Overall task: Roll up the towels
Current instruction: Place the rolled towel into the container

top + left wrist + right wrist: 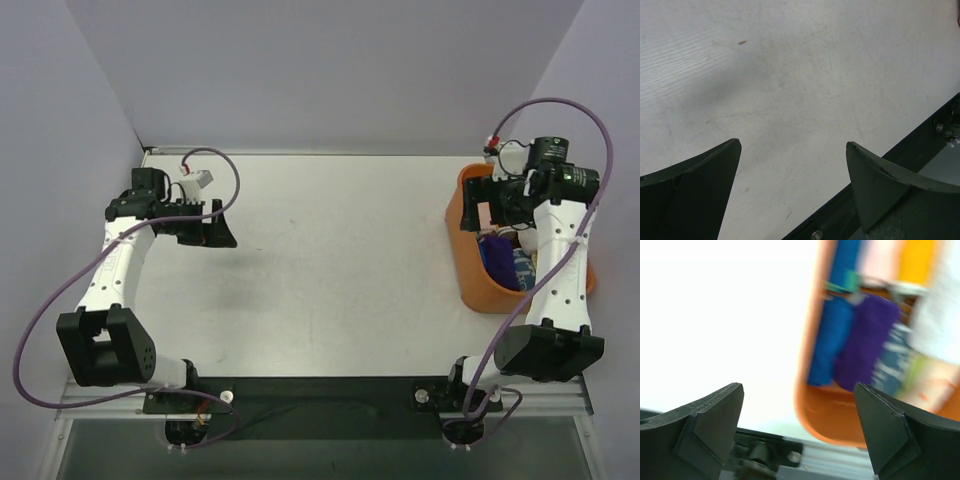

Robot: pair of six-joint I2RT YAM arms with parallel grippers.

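Note:
Several rolled towels stand in the orange bin (470, 270) at the right of the table. In the blurred right wrist view I see a blue towel (832, 340), a purple towel (865, 342), a blue-grey patterned one (892, 360), a white towel (940, 320) and a cream one with orange blotches (935, 385). My right gripper (480, 205) hangs open over the bin's far left corner, and nothing is between its jaws (799, 390). My left gripper (215, 232) is open and empty above the bare white table (792, 145) at the far left.
The orange bin's wall (830, 410) curves up just beyond the right fingertips. A dark metal rail (920, 135) runs along the table's near edge (330, 385). Lilac walls (340, 70) enclose the white table (340, 260) at the back and sides.

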